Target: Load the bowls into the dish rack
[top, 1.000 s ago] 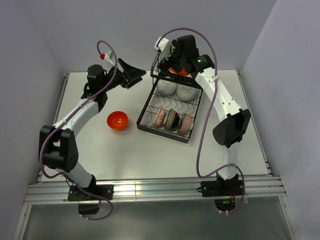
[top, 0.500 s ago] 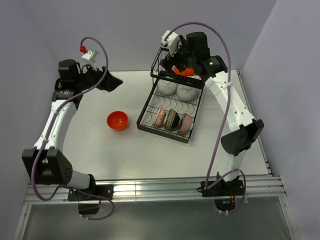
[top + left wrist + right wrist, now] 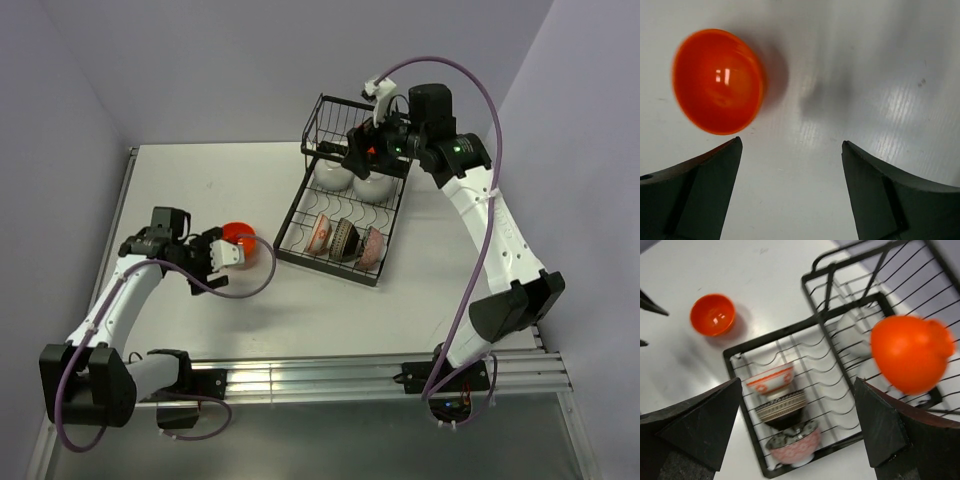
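Note:
A glossy orange bowl (image 3: 240, 238) (image 3: 717, 80) sits upright on the white table, left of the dish rack (image 3: 290, 215) (image 3: 774, 335). My left gripper (image 3: 215, 252) (image 3: 791, 142) hangs open just short of it; the bowl lies ahead of the left finger, outside the jaws. A second orange bowl (image 3: 910, 352) lies upside down on the rack's raised basket. My right gripper (image 3: 358, 150) (image 3: 798, 382) is open and empty above the rack. On edge in the flat tray stand an orange-and-white bowl (image 3: 770, 380), a brown dark-rimmed one (image 3: 782, 407) and a pink-patterned one (image 3: 792, 442). Two white bowls (image 3: 333, 175) sit under the basket.
The rack stands at the back centre-right of the table (image 3: 200, 180). Walls close off the table at the back and on both sides. The right arm's cable (image 3: 470, 280) loops over the table's right part.
My left arm has swung down from the back left corner to the orange bowl on the table. My right gripper has shifted but is still above the basket, where the other orange bowl stays.

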